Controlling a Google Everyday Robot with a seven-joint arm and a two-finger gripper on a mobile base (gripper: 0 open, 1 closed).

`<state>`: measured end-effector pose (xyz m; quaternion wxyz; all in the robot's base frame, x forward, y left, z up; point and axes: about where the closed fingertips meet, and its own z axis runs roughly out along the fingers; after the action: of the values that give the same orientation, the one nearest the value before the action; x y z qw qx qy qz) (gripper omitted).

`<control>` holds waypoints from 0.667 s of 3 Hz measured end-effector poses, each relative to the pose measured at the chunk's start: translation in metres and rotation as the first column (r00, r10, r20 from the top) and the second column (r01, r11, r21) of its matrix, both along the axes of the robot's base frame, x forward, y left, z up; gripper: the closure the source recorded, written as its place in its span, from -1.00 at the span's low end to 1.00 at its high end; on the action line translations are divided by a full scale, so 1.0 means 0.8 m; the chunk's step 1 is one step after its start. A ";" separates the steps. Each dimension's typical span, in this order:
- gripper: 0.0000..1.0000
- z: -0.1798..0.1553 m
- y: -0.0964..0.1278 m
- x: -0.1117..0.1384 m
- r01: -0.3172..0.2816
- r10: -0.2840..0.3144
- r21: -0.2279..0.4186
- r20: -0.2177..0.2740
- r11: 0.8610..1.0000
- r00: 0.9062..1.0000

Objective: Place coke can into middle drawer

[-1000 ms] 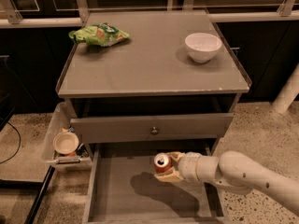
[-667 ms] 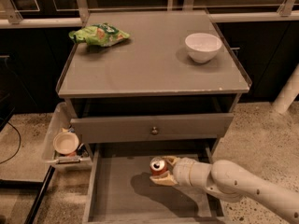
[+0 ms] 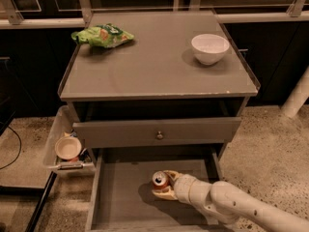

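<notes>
The coke can (image 3: pixel 160 181) is a small red can with a silver top, upright inside the open drawer (image 3: pixel 120 197), a wide shallow grey drawer pulled out at the bottom of the cabinet. My gripper (image 3: pixel 165 184) reaches in from the lower right on a white arm and is shut on the can, one finger behind it and one in front. The can is low over the drawer floor, near its centre; I cannot tell if it touches the floor.
A grey drawer front with a round knob (image 3: pixel 159 135) is shut above the open drawer. On the cabinet top lie a green chip bag (image 3: pixel 102 35) and a white bowl (image 3: pixel 209 48). A clear bin with a small bowl (image 3: pixel 67 148) hangs at the cabinet's left side.
My gripper has carried the can a little to the left and lower into the drawer. The grip on the can has held.
</notes>
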<state>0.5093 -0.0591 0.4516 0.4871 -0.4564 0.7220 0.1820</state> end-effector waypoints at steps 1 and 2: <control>1.00 -0.041 -0.008 0.002 -0.011 0.011 -0.012 0.009 1.000 1.000; 1.00 -0.069 -0.019 0.006 -0.023 0.023 -0.008 0.005 1.000 1.000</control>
<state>0.5143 -0.0743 0.3966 0.4848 -0.4671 0.7163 0.1834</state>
